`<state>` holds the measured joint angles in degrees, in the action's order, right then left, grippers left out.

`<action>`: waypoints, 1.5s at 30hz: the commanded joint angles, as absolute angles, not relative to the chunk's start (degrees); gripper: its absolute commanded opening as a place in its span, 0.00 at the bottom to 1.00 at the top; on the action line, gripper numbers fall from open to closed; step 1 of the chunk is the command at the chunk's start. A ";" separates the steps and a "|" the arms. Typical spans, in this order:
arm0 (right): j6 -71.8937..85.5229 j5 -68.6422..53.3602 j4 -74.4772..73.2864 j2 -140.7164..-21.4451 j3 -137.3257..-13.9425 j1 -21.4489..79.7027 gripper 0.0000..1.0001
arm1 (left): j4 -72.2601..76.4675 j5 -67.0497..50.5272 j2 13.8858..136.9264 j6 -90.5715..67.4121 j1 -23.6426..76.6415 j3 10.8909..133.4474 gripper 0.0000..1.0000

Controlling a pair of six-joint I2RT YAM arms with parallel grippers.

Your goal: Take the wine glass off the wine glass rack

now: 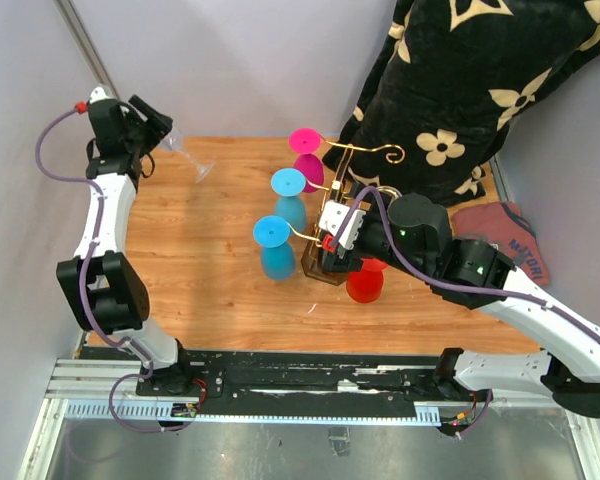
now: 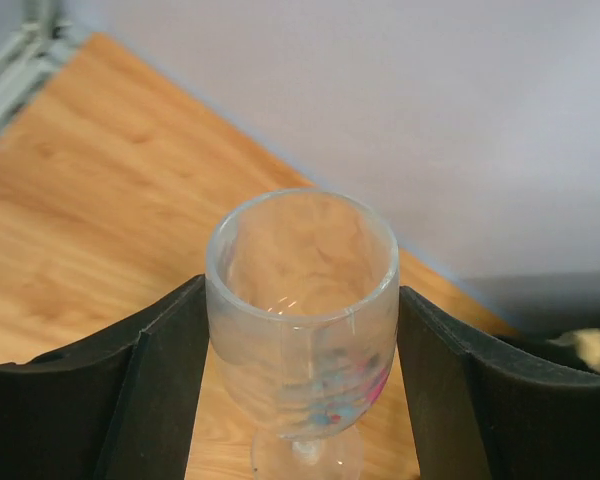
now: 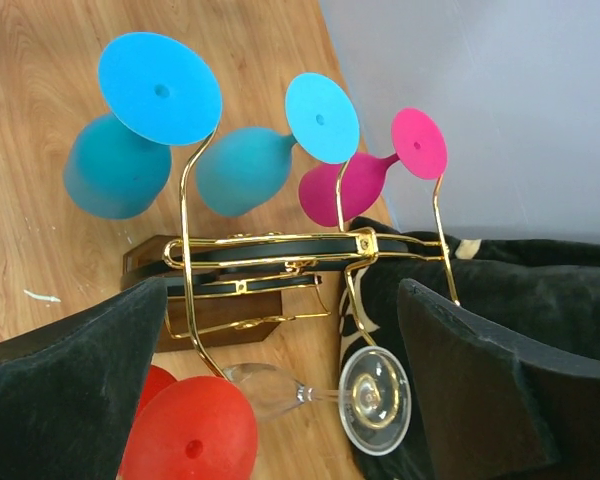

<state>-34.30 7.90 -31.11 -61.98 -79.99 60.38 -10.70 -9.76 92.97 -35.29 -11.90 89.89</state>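
Left gripper (image 2: 300, 300) pinches a clear wine glass (image 2: 302, 340) out at ten o'clock; smooth bowl, could slip. Right gripper (image 3: 280, 300) gapes wide by the wine glass rack (image 3: 270, 245); might bump the red glass (image 3: 190, 440) at six.

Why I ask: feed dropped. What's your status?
Left gripper shut on clear wine glass, away from wine glass rack. Right gripper open beside it; second clear glass hangs by red glass.

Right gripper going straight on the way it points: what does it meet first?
Probably the clear wine glass hanging low between its open jaws, then the gold wire rack behind it; depth is unclear.
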 commanded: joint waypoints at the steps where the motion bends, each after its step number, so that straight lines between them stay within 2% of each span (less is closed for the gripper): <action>1: -30.71 9.14 -23.63 -60.06 -76.21 61.35 0.98 | -1.48 10.23 93.27 -28.32 -9.14 85.64 0.44; 6: -30.66 8.96 -21.51 -60.46 -73.02 60.55 0.98 | 8.90 28.24 95.28 -17.96 -3.44 80.21 0.44; 17: -27.21 3.31 -16.92 -57.07 -66.28 50.46 0.98 | 26.31 43.01 108.99 -3.66 -3.33 82.20 0.40; 27: -24.22 -1.03 -13.81 -57.19 -65.30 42.10 0.98 | 43.35 45.22 115.46 0.81 -3.34 80.87 0.43; 30: -23.74 -2.01 -13.30 -58.01 -65.33 41.01 0.98 | 48.99 46.60 117.39 2.75 -3.31 79.71 0.46; 34: -22.95 -2.63 -12.81 -58.69 -65.38 39.34 0.98 | 52.27 48.57 120.66 4.25 -3.33 79.04 0.54; 41: -22.85 -2.81 -12.47 -58.18 -65.98 38.10 0.98 | 58.13 49.86 124.07 5.61 -3.60 76.70 0.55; 45: -22.80 -2.90 -12.60 -58.74 -66.12 37.75 0.98 | 57.64 49.68 124.08 3.43 -3.69 76.16 0.60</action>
